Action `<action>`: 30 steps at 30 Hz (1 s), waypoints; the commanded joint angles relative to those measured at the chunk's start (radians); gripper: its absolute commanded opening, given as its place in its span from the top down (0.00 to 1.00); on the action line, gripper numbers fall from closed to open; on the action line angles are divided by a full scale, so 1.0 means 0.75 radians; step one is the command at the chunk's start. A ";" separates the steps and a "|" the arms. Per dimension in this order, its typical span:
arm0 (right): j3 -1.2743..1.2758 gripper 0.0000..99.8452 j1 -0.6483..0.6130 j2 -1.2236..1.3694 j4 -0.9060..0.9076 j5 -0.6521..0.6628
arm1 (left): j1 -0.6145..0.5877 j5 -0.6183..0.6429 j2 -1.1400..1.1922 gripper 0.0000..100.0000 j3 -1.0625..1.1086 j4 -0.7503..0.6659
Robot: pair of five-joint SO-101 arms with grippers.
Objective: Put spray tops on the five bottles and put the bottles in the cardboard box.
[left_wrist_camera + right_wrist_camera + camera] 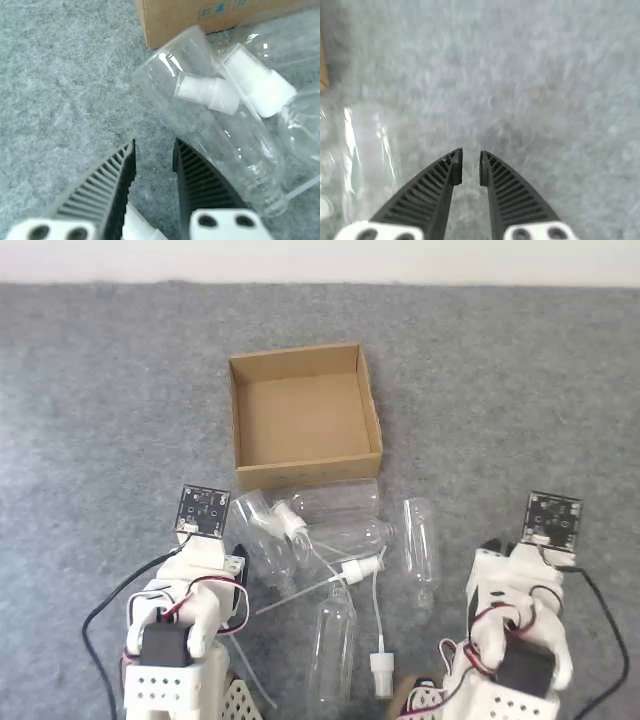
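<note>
Gaping slightly, empty: L gripper, R gripper.

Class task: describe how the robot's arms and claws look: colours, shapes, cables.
The left arm and right arm are white plastic with black motors, red and black cables and a black square circuit board each. The left claw and right claw have black, ribbed, tapering fingers.

The high camera is looking down over the grey carpet; both wrist cameras are hovering close, the left sharing the box front.
</note>
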 commanded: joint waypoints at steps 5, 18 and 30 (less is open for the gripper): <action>-0.303 0.97 0.015 -0.015 0.015 0.012 | 0.000 -0.006 -0.025 0.88 -0.017 0.004; -0.812 0.97 -0.044 0.435 0.152 0.004 | 0.000 -0.006 -0.025 0.88 -0.017 0.004; -0.988 0.88 -0.337 0.879 0.189 0.002 | 0.000 -0.006 -0.025 0.88 -0.017 0.004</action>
